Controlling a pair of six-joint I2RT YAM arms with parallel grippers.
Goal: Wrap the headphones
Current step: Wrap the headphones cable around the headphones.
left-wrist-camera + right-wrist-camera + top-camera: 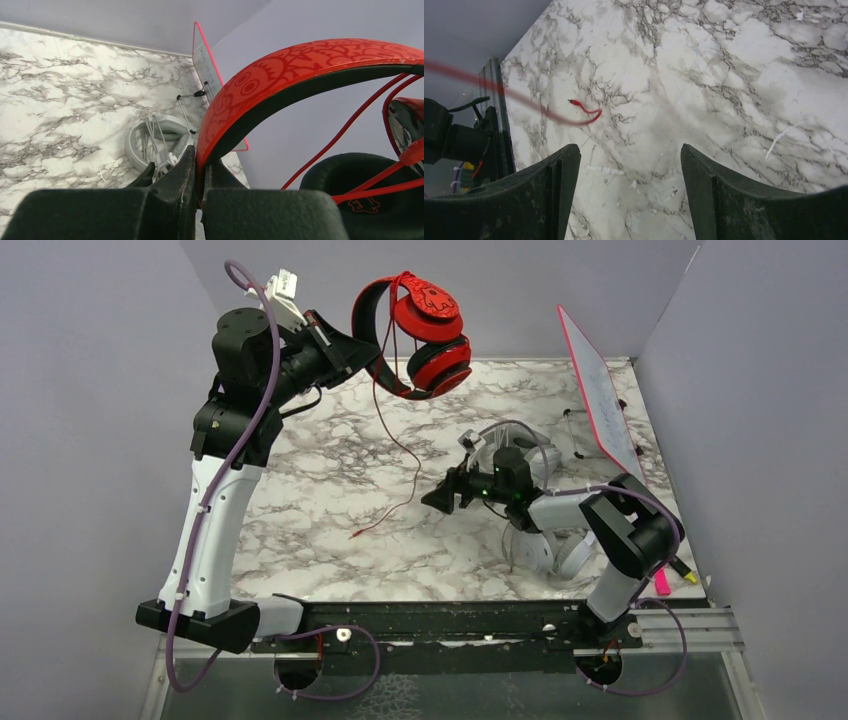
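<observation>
Aloft nr back wall, L claw grips red headphones

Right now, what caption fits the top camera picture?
Left gripper holds red headphones high, cable trailing onto the table; right gripper hovers open.

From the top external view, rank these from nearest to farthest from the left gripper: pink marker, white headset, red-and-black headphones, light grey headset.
1. red-and-black headphones: clamped by the headband in the left gripper, raised just left of centre.
2. light grey headset: lying right of centre, mid-depth.
3. white headset: right side, closer to the near edge.
4. pink marker: far right, at the near edge.
</observation>
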